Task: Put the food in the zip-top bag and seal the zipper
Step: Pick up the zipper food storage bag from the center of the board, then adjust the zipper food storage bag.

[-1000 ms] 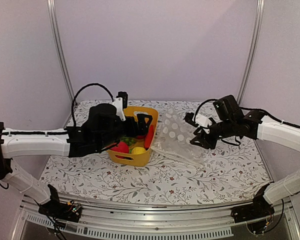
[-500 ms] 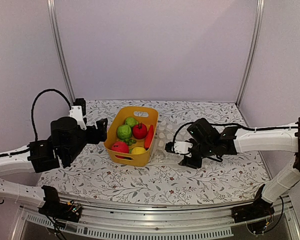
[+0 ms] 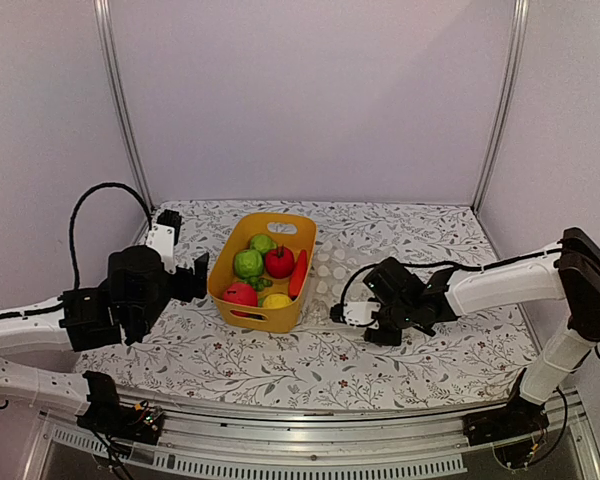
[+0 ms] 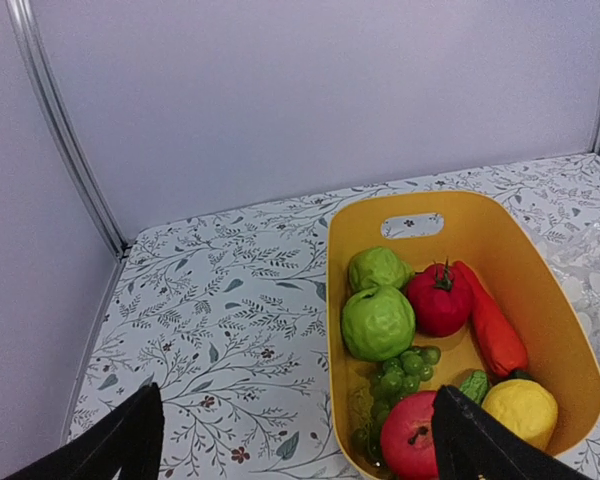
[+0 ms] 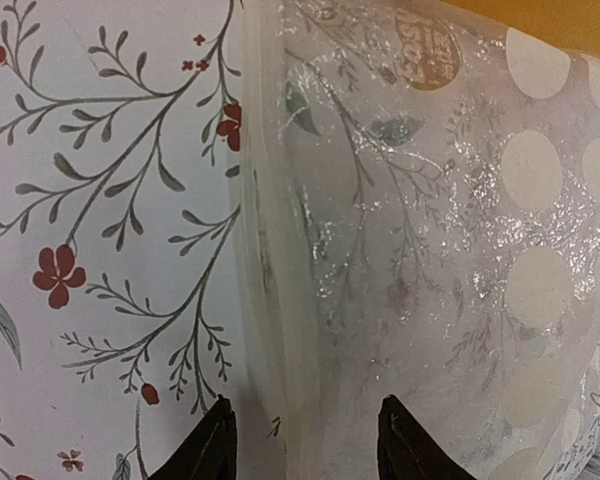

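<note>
Floral tbl [image 3: 280, 365]: clear, white-dotted bag [image 5: 410, 260]

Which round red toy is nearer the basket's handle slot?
The tomato with the dark calyx; the other red one sits by the yellow fruit.

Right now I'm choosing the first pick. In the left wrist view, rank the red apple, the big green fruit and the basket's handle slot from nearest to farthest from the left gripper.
1. The red apple, at the near end of the basket, close to the left gripper.
2. The big green fruit, mid-basket on the left side.
3. The handle slot, in the far wall.
</note>
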Robot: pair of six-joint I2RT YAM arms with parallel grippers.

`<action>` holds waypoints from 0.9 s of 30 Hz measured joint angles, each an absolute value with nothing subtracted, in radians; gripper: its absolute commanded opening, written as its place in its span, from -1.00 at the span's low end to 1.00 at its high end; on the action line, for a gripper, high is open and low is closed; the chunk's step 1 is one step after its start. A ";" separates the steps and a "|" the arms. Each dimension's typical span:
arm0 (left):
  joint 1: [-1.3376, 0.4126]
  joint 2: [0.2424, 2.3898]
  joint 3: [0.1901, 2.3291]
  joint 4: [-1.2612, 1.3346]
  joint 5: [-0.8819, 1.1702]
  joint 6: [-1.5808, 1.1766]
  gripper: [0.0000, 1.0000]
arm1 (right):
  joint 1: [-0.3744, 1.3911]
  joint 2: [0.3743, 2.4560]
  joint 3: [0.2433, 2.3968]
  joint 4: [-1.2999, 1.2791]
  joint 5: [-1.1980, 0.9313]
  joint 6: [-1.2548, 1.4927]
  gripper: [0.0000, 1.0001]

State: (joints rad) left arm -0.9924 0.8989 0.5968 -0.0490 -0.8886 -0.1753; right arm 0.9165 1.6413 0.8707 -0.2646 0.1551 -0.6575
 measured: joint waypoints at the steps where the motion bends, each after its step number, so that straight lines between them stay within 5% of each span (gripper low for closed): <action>1: -0.992 0.896 0.595 -0.049 -0.888 -0.175 0.85 | 0.916 1.649 0.871 -0.259 0.164 -0.658 -0.09; 6: -0.992 0.888 0.595 -0.045 -0.887 -0.172 0.86 | 0.916 1.674 0.871 -0.229 0.205 -0.661 -0.28; 12: -0.992 0.883 0.591 -0.043 -0.879 -0.172 0.85 | 0.916 1.695 0.872 -0.192 0.253 -0.665 -0.97; 27: -1.002 1.107 0.719 0.034 -0.731 -0.380 0.71 | 0.636 1.489 1.073 -0.268 0.154 -0.548 -1.00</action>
State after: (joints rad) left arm -1.0016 1.1069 0.7189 0.0341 -0.7311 -0.3798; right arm 0.6365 1.4887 1.0733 -0.2684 0.1543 -0.5476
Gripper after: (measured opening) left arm 0.854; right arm 0.007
